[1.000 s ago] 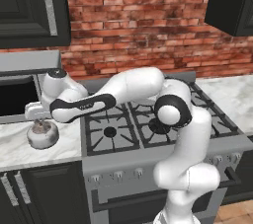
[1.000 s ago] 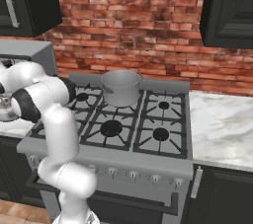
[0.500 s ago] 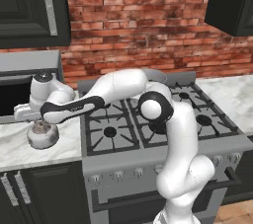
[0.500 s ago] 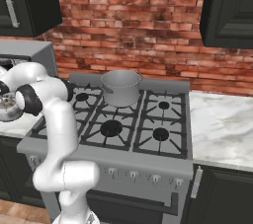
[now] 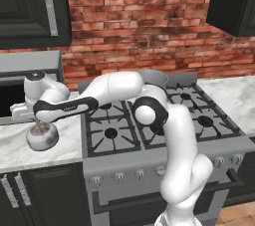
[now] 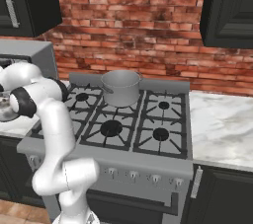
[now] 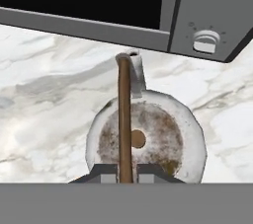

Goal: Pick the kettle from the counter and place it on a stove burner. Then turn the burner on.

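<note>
The small silver kettle [image 5: 42, 138] sits upright on the white marble counter [image 5: 15, 151] left of the stove, in front of the microwave. My gripper [image 5: 39, 120] hangs straight over it. In the hand view the kettle [image 7: 158, 141] is seen from above, its thin brown handle [image 7: 124, 114] running between my two fingertips [image 7: 105, 173], and my gripper [image 7: 127, 174] is not yet shut on that handle. At the left edge of the right base view, part of the kettle [image 6: 5, 108] peeks out behind my arm. The front-left stove burner [image 5: 110, 133] is bare.
A grey microwave [image 5: 30, 70] stands close behind the kettle, with its door and knob [image 7: 206, 40] near the spout. A larger straight-sided grey pot [image 6: 120, 88] occupies the stove's back middle. The stove knobs [image 5: 119, 176] line its front panel. Dark cabinets hang above.
My hand has moved a little left over the kettle and my elbow has swung left. The kettle stays in the same spot on the counter.
</note>
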### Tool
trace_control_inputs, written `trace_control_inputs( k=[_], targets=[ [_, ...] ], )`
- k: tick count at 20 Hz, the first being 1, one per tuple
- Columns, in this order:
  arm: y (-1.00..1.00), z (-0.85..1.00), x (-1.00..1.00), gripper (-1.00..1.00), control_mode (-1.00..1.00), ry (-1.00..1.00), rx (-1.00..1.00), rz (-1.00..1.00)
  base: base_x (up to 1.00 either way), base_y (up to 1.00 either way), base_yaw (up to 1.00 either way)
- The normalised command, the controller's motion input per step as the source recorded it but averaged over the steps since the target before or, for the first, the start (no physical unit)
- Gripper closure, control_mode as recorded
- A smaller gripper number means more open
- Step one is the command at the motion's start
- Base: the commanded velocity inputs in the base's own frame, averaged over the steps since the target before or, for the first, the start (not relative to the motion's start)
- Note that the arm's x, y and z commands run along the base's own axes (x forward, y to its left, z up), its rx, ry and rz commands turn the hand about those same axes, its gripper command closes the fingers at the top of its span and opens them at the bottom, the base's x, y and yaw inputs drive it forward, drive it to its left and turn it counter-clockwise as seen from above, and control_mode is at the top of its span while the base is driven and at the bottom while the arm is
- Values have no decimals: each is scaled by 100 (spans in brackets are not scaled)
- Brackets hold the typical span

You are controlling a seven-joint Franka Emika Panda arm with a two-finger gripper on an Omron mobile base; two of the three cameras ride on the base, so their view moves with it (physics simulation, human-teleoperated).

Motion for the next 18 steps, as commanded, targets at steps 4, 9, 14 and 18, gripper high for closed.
trace_control_inputs(
  k=[4, 9, 14, 18],
  targets=[
    [-19, -13, 0, 100, -100, 0, 0, -5, 0, 0, 0],
    [-42, 9, -4, 100, -100, 0, 1, -6, 0, 0, 0],
    [-54, 32, -16, 100, -100, 0, 2, -8, 0, 0, 0],
    [-55, 32, -18, 100, -100, 0, 0, -7, 0, 0, 0]
  ],
)
